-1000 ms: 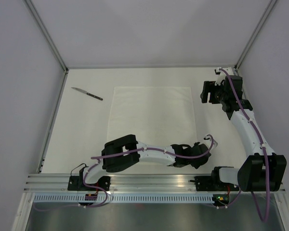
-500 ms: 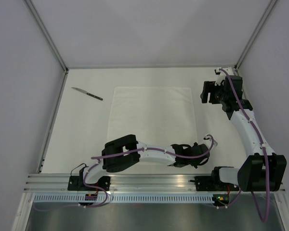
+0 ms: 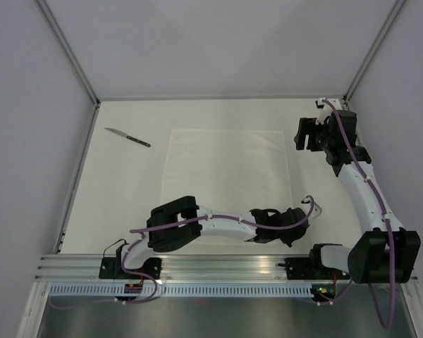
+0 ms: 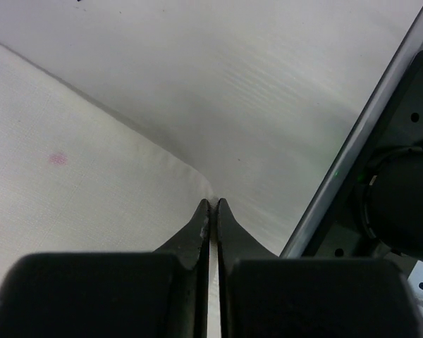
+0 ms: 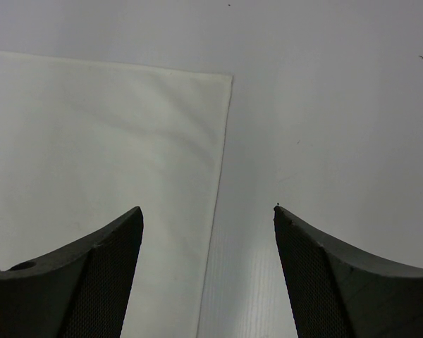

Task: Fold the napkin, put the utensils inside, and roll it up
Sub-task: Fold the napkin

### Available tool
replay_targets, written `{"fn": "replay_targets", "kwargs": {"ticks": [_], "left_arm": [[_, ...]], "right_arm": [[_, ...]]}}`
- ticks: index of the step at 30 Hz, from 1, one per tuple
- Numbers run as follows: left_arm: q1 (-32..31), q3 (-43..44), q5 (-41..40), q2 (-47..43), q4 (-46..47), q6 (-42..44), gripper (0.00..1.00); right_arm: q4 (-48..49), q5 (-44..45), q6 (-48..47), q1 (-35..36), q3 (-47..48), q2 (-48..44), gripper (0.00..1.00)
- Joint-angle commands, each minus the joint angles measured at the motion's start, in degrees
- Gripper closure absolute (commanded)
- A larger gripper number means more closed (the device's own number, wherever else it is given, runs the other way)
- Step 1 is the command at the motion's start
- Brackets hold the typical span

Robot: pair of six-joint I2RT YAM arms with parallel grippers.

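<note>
- a large, thin, white square cloth napkin (image 3: 225, 176) lies flat and unfolded in the middle of the off-white counter (image 3: 127, 204), slightly brighter than the surface under it.
- its weave shows fine ribbing in the left wrist view (image 4: 70, 190), with one small faint pink spot (image 4: 56, 158) on it; its edges look straight and its far right corner is crisp in the right wrist view (image 5: 92, 141).
- the left tool (image 3: 294, 227) reaches across to the napkin's corner at 5 o'clock; up close (image 4: 213, 204) its two black fingers are pressed together with no gap, tips meeting right at that corner and seeming to pinch the cloth.
- the right tool (image 3: 304, 134) sits at 2 o'clock from the napkin's centre, just beside the far right corner.
- its fingers stand wide apart (image 5: 208, 209) and hold nothing; the napkin's right edge runs between them in the wrist view.
- a thin knife with a dark handle and a silvery blade (image 3: 127, 137) lies at 10 o'clock from the napkin, well apart from it, angled with the blade pointing to the far left.
</note>
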Motion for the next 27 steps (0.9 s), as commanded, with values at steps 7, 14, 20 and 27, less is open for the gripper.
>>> {"fn": "replay_targets", "kwargs": {"ticks": [7,14,20,27], "left_arm": [[8.56,-4.47,4.93,-10.41,1.82,-3.78,0.98],[22.69,-12.39,13.90,-17.18,3.94,-10.55,0.98],[32.89,-13.72,17.07,-19.48,-0.71,-12.22,0.98],[42.93,-11.88,18.31,-21.15,-6.94,-11.70,0.98]], "right_arm": [[0.27,1.02,0.32,0.16,1.61,-1.89,0.20],[0.10,0.49,0.23,0.16,1.61,-1.81,0.20],[0.01,0.23,0.14,0.16,1.61,-1.81,0.20],[-0.17,-0.47,0.14,0.16,1.70,-1.63,0.19]]}}
